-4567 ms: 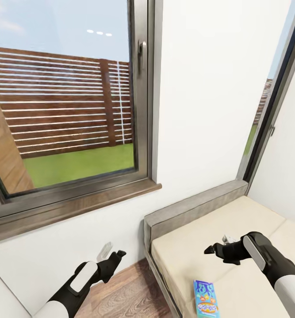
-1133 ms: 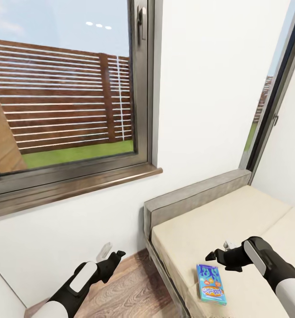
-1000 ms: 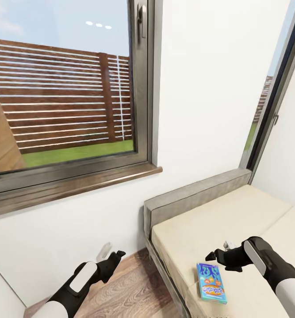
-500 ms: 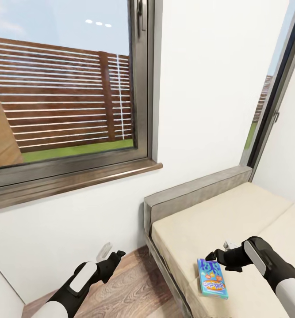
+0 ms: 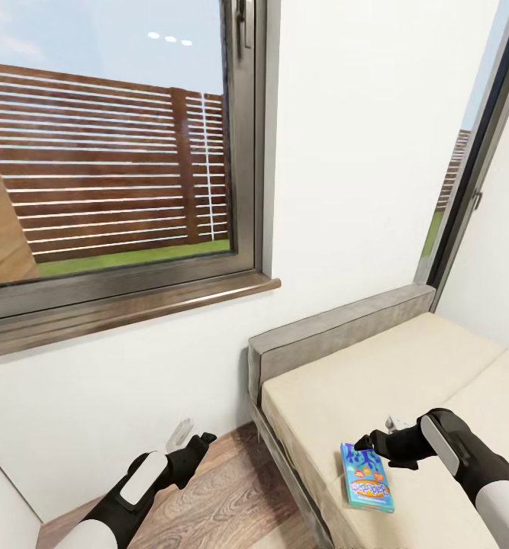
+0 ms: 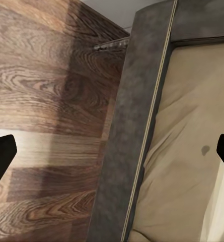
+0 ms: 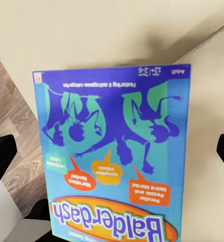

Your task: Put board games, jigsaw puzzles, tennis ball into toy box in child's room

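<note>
One board game (image 5: 368,477), blue box with "Balderdash" lettering: lies flat on the bed (image 5: 338,396), near the mattress edge on the floor side. Right gripper (image 5: 363,441): jaws spread wide, empty, hovering just above the box's far end; the right wrist view looks straight down on the lid. Left gripper (image 5: 205,440): also open, empty, over the wood floor (image 5: 223,503) beside the bed frame. Step in hand, by judgement: grasp. Advice: descend squarely, straddle the narrow width, close on the side walls, then lift level; a flat box on soft mattress may tip or slide.
</note>
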